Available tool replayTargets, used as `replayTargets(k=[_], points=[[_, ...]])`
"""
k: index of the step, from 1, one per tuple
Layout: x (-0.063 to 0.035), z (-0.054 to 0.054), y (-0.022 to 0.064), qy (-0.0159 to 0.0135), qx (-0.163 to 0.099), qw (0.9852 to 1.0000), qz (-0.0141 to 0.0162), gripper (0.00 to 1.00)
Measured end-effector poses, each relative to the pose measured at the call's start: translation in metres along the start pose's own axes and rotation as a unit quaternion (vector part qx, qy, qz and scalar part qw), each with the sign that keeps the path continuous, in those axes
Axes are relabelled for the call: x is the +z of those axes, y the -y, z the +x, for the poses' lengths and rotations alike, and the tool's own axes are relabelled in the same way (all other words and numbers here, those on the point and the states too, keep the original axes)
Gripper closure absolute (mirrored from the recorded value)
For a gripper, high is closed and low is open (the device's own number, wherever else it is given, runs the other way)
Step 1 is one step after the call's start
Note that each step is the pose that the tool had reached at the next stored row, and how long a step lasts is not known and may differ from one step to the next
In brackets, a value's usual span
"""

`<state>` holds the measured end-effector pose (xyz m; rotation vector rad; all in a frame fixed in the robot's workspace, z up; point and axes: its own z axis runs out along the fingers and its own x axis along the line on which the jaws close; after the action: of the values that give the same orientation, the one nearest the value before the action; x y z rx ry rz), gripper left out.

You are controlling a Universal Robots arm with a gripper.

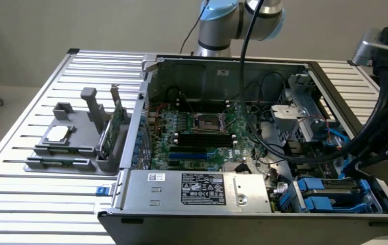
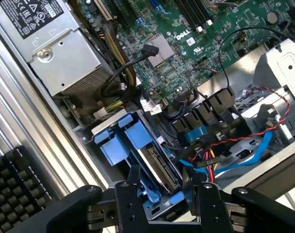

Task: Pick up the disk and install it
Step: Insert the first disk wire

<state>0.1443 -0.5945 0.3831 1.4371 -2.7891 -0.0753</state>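
In the open computer case (image 1: 201, 224) on the tabletop (image 1: 17, 204), toward the exterior view's right, the disk (image 1: 326, 194) stands on edge in its blue carrier. In the wrist view, the pincer (image 2: 167, 187) hangs released, jaws wide, just above the disk (image 2: 159, 167).

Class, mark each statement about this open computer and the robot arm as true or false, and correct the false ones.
1. The flat silver-grey hard drive in its blue plastic carrier sits inside the open metal computer case. True.
2. The black gripper is shut on the drive. False: its jaws stand open, close to it.
3. The thin green circuit card stands in the grey plastic holder outside the case. True.
4. The small square silver chip lies inside the case. False: it rests on the grey holder.
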Motion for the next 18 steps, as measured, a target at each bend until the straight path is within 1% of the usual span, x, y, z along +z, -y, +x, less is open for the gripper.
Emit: replayTargets(k=[2, 4, 6, 9, 12, 15, 18], points=[[0.002, 0.0, 0.0001, 0.0008, 0.018, 0.9998, 0.0003, 0.52], [0.0041, 0.0, 0.0002, 0.0016, 0.036, 0.9994, 0.0007, 0.52], [0.0062, 0.0, 0.0003, 0.0024, 0.055, 0.9985, 0.001, 0.52], [0.0092, 0.0, 0.0004, 0.0036, 0.082, 0.9966, 0.0015, 0.52], [0.0119, 0.0, 0.0005, 0.0049, 0.108, 0.9941, 0.002, 0.52], [0.0146, 0.0, 0.0006, 0.0065, 0.136, 0.9907, 0.0022, 0.52], [0.0166, 0.0, 0.0007, 0.0082, 0.161, 0.9868, 0.0021, 0.52]])
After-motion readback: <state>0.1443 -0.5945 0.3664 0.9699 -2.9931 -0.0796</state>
